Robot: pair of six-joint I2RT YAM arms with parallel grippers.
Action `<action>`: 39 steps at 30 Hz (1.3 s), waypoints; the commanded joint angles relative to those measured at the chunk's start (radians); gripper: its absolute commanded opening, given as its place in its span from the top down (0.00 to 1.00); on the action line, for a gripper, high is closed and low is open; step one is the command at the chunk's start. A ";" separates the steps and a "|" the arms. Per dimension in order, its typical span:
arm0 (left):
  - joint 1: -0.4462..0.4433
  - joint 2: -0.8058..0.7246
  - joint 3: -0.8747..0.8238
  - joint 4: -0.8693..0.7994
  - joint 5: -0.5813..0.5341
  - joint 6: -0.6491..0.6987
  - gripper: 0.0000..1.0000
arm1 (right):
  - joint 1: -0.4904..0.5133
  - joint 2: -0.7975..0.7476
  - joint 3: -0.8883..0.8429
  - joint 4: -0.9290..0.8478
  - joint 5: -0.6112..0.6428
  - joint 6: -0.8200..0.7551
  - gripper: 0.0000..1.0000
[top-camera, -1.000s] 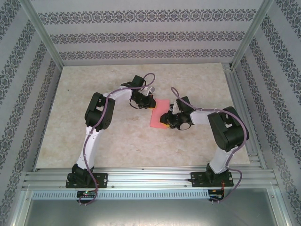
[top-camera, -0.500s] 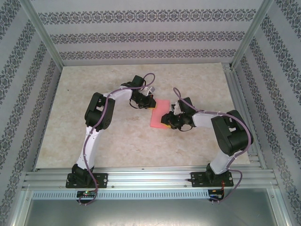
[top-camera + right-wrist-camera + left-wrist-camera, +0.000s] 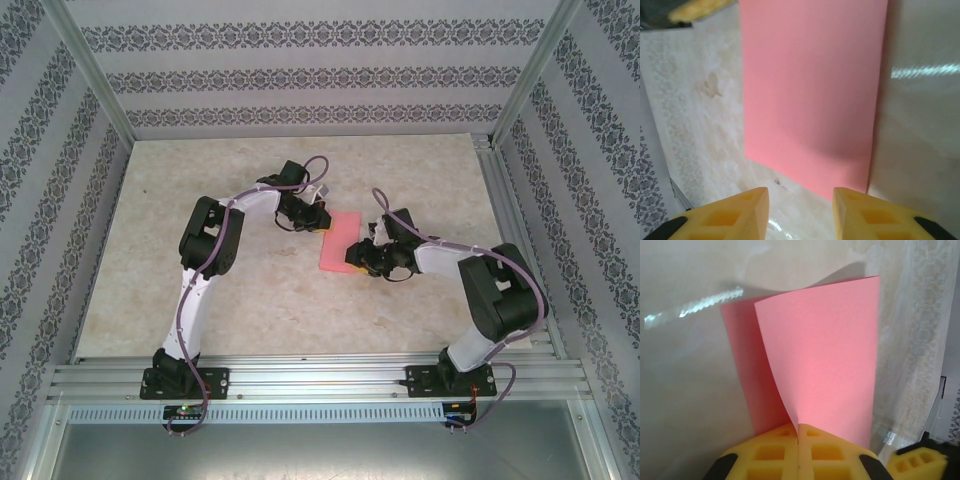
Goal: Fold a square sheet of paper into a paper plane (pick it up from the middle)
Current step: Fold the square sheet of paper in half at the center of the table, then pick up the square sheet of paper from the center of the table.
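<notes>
The square sheet of paper (image 3: pixel 338 240) is pink-red and lies mid-table folded over into a rectangle; no paper plane is in view. My left gripper (image 3: pixel 322 220) is at its far end, shut on the paper's edge. In the left wrist view the upper layer (image 3: pixel 825 355) curls up out of the closed yellow pads of the left gripper (image 3: pixel 798 427), with the lower layer (image 3: pixel 742 365) beneath. My right gripper (image 3: pixel 355 262) is at the near end. In the right wrist view the right gripper (image 3: pixel 800 197) is open just short of the sheet (image 3: pixel 810 90), not touching it.
The beige marbled table (image 3: pixel 250 290) has open room to the left and toward the near rail (image 3: pixel 320 378). Patterned walls with metal posts enclose it on three sides. One yellow finger of the right gripper (image 3: pixel 917 465) shows at the left wrist view's lower right corner.
The right gripper's jaws have widened and stand off the sheet's near edge. The right arm's elbow has swung right and nearer. The left gripper has kept its hold.
</notes>
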 commanded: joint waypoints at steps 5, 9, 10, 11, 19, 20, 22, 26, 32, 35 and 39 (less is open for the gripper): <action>-0.005 -0.155 -0.167 0.114 -0.038 -0.152 0.93 | -0.131 -0.109 0.129 -0.162 0.110 -0.130 0.59; -0.014 -0.223 -0.260 0.197 -0.072 -0.215 0.92 | -0.136 -0.064 0.190 -0.212 0.105 -0.174 0.59; -0.015 -0.233 -0.277 0.233 -0.053 -0.238 0.84 | -0.136 -0.055 0.192 -0.197 0.099 -0.172 0.59; -0.016 -0.239 -0.282 0.256 -0.042 -0.247 0.69 | -0.135 -0.046 0.191 -0.181 0.095 -0.166 0.59; -0.021 -0.257 -0.206 0.189 -0.100 -0.197 0.40 | -0.133 0.033 0.223 -0.133 0.073 -0.132 0.60; -0.018 -0.273 -0.210 0.160 -0.136 -0.180 0.39 | -0.129 0.050 0.228 -0.130 0.078 -0.127 0.60; -0.017 -0.315 -0.246 0.137 -0.198 -0.163 0.39 | -0.116 0.096 0.260 -0.147 0.097 -0.128 0.59; 0.004 -0.424 -0.380 0.203 -0.277 -0.194 0.37 | -0.075 0.203 0.360 -0.210 0.154 -0.156 0.54; 0.037 -0.553 -0.529 0.258 -0.334 -0.217 0.36 | -0.063 0.323 0.473 -0.270 0.197 -0.162 0.48; 0.048 -0.599 -0.567 0.259 -0.351 -0.211 0.36 | -0.055 0.346 0.506 -0.310 0.216 -0.184 0.46; 0.053 -0.625 -0.587 0.260 -0.360 -0.210 0.36 | -0.052 0.387 0.533 -0.306 0.169 -0.196 0.46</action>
